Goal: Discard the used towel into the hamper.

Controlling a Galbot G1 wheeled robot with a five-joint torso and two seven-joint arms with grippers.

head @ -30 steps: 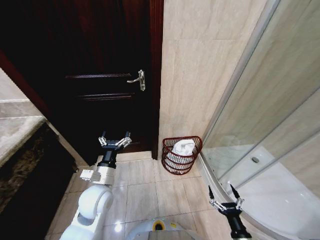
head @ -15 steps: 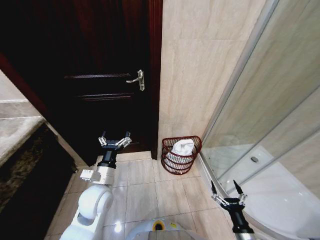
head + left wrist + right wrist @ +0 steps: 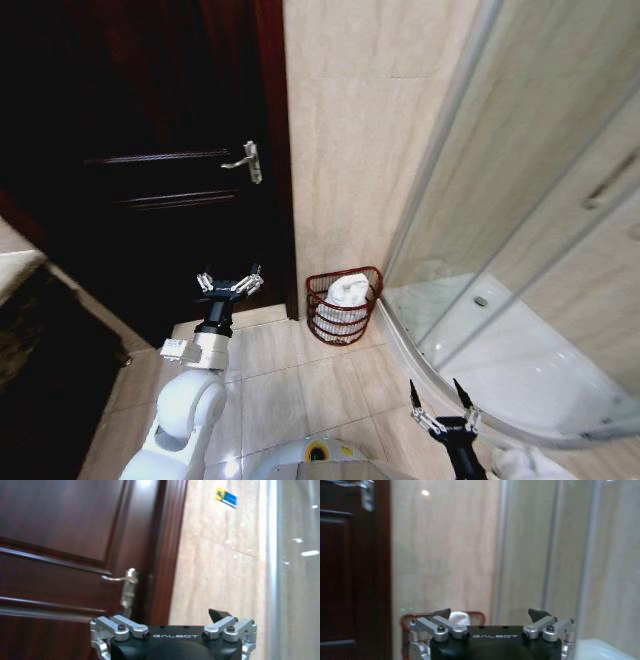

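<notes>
White towel fills hamper on tiled floor; dark door beside.

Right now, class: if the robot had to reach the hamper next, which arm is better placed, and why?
Probably the left. The left gripper is open and raised, near the hamper with the white towel inside. The right gripper, also open, hangs lower and nearer the robot, by the shower rim.

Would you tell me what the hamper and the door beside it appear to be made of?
The hamper looks like thin wire or rattan ribs with a dark reddish-brown finish; its open lattice shows the white towel inside. The door looks like dark, glossy varnished wood with raised panels and a silvery metal handle.
</notes>
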